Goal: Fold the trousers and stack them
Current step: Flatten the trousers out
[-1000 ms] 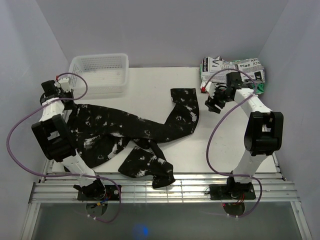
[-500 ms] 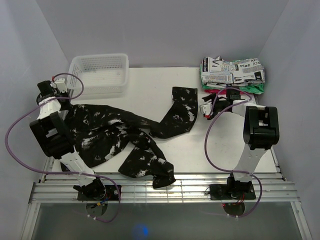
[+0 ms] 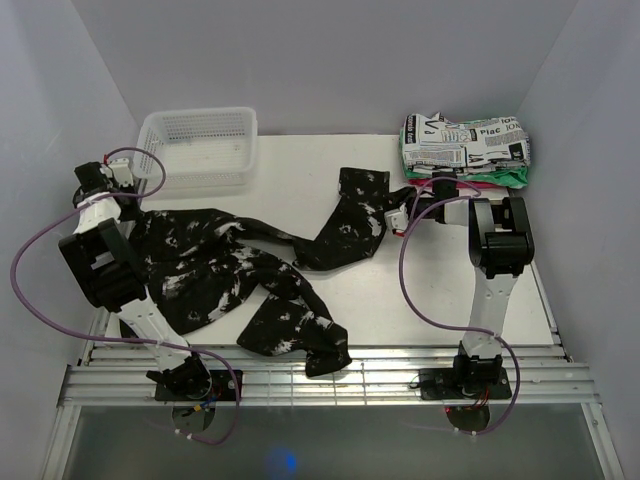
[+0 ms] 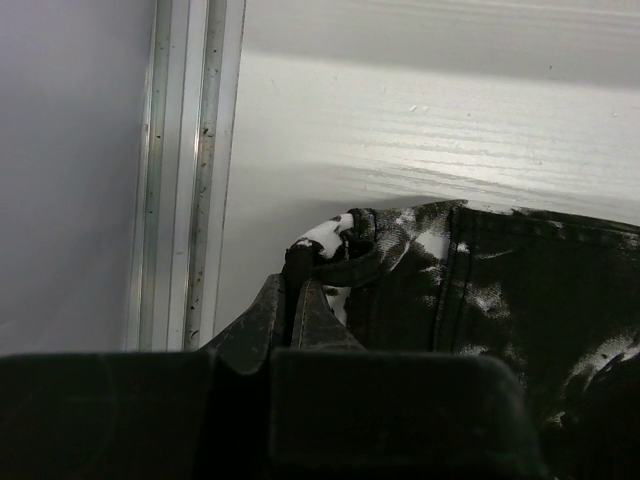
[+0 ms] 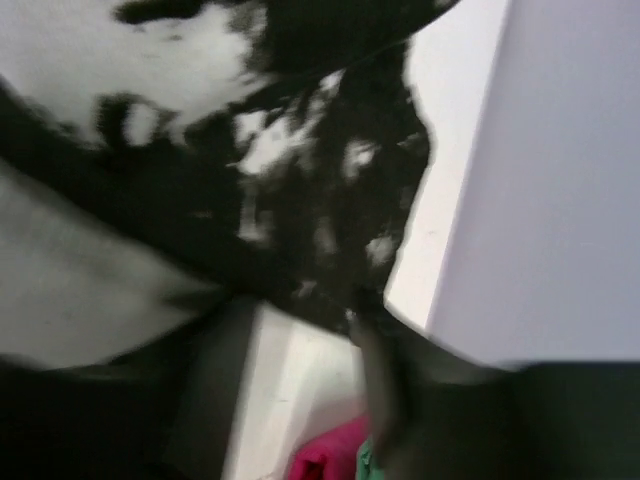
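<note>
Left claw [image 4: 296,293] clenched on top corner of trousers [image 3: 230,265], right at left edge of counter [image 3: 430,300]. Trousers lie messy, left edge to middle; one leg end spills over near edge. Right claw [image 3: 398,217] at far leg end, blurry, cannot tell grip. Bare counter in front of it.

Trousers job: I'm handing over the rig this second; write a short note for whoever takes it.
Left tool: shut on the trousers at a waistband corner, by the table's left edge.
Right tool: at one leg's end; wrist view blurred, grip unclear.
Trousers lie crumpled across the table, other leg twisted toward the near edge.
Done: nothing folded. Left: flatten, fold, stack.
</note>
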`<state>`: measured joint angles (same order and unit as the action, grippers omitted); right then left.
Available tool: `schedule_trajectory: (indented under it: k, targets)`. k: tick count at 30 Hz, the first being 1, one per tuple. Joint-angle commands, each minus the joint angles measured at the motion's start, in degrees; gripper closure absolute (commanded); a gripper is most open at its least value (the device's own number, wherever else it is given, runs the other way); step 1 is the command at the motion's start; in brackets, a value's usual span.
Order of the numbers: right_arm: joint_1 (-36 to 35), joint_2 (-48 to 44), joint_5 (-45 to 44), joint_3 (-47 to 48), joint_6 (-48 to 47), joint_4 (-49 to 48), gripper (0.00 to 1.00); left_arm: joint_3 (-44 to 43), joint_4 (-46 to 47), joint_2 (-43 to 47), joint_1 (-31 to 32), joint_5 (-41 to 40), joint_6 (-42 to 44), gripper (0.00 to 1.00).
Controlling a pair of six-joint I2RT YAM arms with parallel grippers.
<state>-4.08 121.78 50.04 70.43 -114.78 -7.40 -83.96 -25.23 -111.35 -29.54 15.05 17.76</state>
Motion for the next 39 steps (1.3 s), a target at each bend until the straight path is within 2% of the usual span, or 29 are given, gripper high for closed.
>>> schedule_trajectory:
  k: [1,2,3,8,10,13,14,17,23,25,29,32,36,39]
  targets:
    - [-1.1,3.5,-3.8,0.2,-26.7,6.3,0.59,-0.5,1.7,1.7,-0.7,-0.3,0.5,1.0]
    - [-1.2,3.0,-4.2,-0.1,-26.7,6.7,0.7,-0.4,1.7,1.7,-0.7,-0.2,0.5,1.0]
    - [-1.1,1.4,-4.5,-0.6,-26.1,7.0,0.92,-0.4,1.8,1.8,-0.7,0.0,0.4,1.0]
    - [1.1,-8.7,-4.9,-6.8,-20.2,11.9,0.92,1.3,3.5,3.3,-0.6,0.9,0.3,1.0]
    - [2.0,-15.7,-5.0,-8.4,-16.8,13.5,0.92,1.9,3.8,4.6,-0.7,1.2,0.3,1.0]
    - [3.3,-24.2,-5.3,-8.5,-12.7,22.2,0.92,2.9,4.7,6.1,-0.8,1.7,0.7,1.0]
    - [5.2,-28.0,-6.1,-7.8,-10.6,27.7,0.92,3.3,4.8,6.3,-0.8,2.2,0.7,1.0]
    - [6.4,-33.1,-10.3,-7.3,-9.7,36.1,0.92,4.1,5.2,8.2,-0.9,3.4,0.3,1.0]
    - [9.6,-43.7,-24.4,-5.0,1.8,53.3,0.92,11.8,8.5,15.9,-1.0,5.7,2.4,1.0]
    - [12.3,-44.6,-27.6,-2.3,1.2,63.1,0.92,15.6,9.7,18.1,-1.0,6.3,3.7,1.0]
    - [23.0,-44.8,-28.2,3.9,-0.5,78.1,0.92,18.6,10.8,21.9,-1.5,6.9,5.2,1.0]
    - [28.5,-44.3,-26.8,8.1,-0.7,82.4,0.92,20.4,12.6,24.4,-2.6,7.5,4.7,1.0]
    - [29.0,-40.8,-32.2,8.1,0.1,82.5,0.92,22.7,15.4,25.5,-2.7,7.6,5.7,1.0]
    - [26.7,-33.8,-35.7,7.4,1.6,82.4,0.92,21.0,15.9,22.2,-2.8,6.5,4.8,1.0]
